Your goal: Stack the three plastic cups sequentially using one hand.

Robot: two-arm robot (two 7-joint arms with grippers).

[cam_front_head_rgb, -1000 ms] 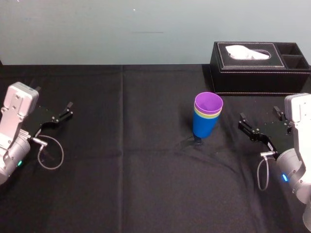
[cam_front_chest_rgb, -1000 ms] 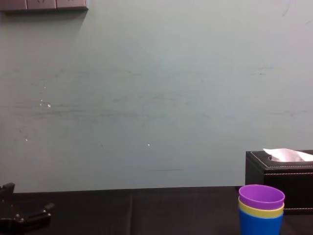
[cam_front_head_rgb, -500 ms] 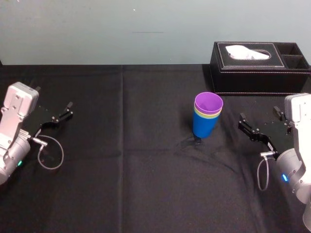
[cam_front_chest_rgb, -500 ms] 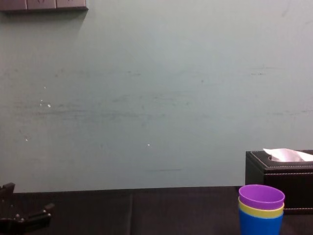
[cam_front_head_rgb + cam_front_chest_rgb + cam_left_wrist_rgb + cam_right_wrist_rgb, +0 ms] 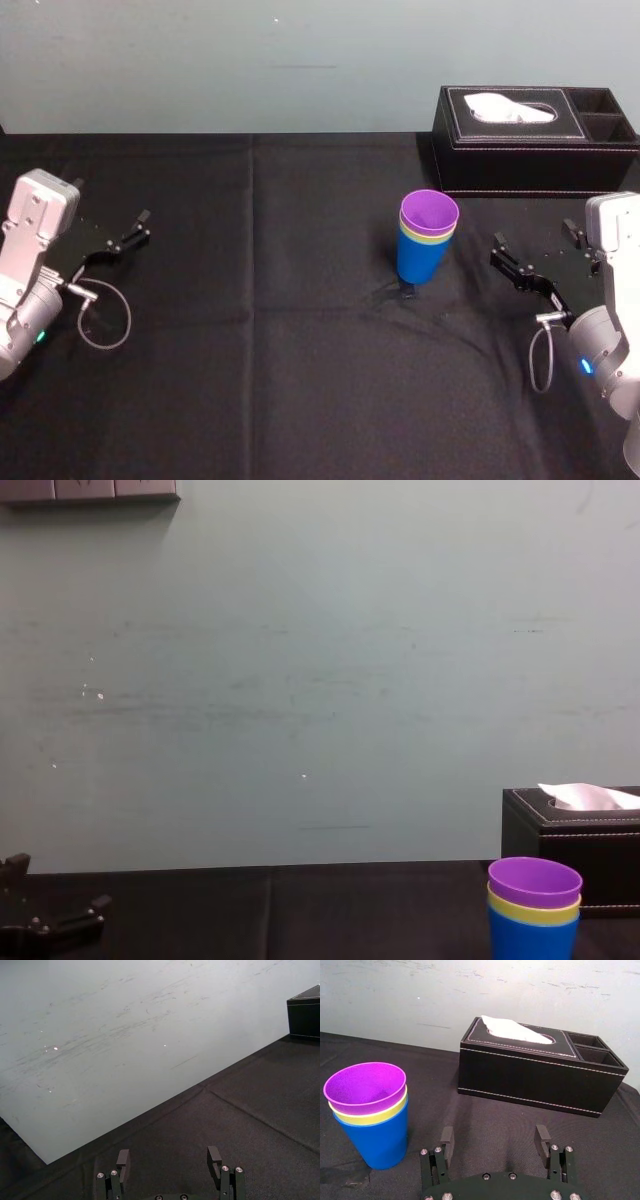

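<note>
Left of my right tool (image 5: pixel 493 1136): purple cup (image 5: pixel 365 1084) in yellow-green cup (image 5: pixel 370 1118) in blue cup (image 5: pixel 377 1142), upright.
Right tool: released, empty.
Left tool (image 5: pixel 168 1156): released, cups far to its right.

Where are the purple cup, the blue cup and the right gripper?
purple cup (image 5: pixel 365 1082): right wrist view, inner wall of the top cup.
blue cup (image 5: pixel 377 1142): right wrist view, outer wall of the bottom cup.
right gripper (image 5: pixel 494 1136): right wrist view, midway between its open fingertips.

Nested cups (image 5: pixel 426 240) stand on table (image 5: pixel 300 350) between left pincer (image 5: pixel 168 1152) and right pincer (image 5: pixel 494 1132); tissue box (image 5: pixel 535 140) behind
</note>
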